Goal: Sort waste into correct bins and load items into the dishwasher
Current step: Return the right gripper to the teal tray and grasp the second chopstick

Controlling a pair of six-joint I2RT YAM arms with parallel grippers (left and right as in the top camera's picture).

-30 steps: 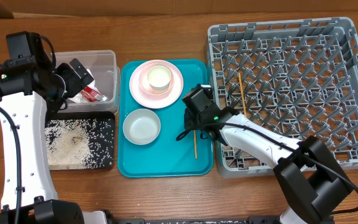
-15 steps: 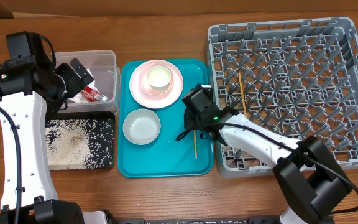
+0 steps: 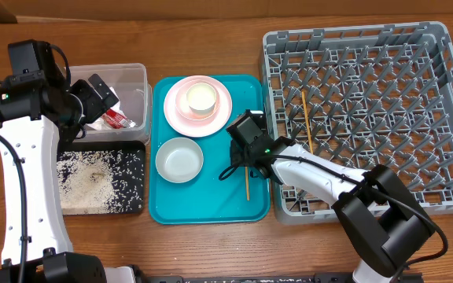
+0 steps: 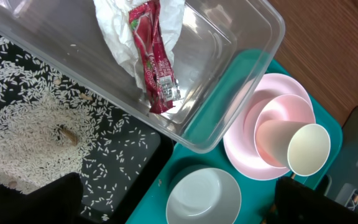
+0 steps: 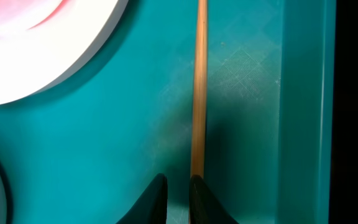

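My left gripper [image 3: 99, 93] hangs open and empty over the clear tub [image 3: 138, 75], which holds the crumpled napkin [image 4: 114, 25] and the red sauce packet [image 4: 154, 62]. Rice [image 3: 85, 177] lies in the black tray [image 3: 136, 153]. The pink plate [image 3: 175, 114] carries a bowl with the small cup [image 4: 308, 149] in it. A white bowl [image 3: 179, 159] sits in front of it. My right gripper [image 5: 178, 183] is shut to a narrow gap just over one chopstick [image 5: 198, 93] on the teal tray; the stick lies under the right fingertip, not between the fingers. Another chopstick [image 3: 306, 118] lies in the grey rack [image 3: 368, 47].
The teal tray [image 3: 211, 200] lies between the bins and the rack, its raised right wall [image 5: 303, 112] close beside the chopstick. The right arm [image 3: 321, 177] stretches over the rack's front left corner. Brown tabletop surrounds everything.
My right gripper has lowered slightly over the chopstick's far end. The chopstick and the left arm have not moved.
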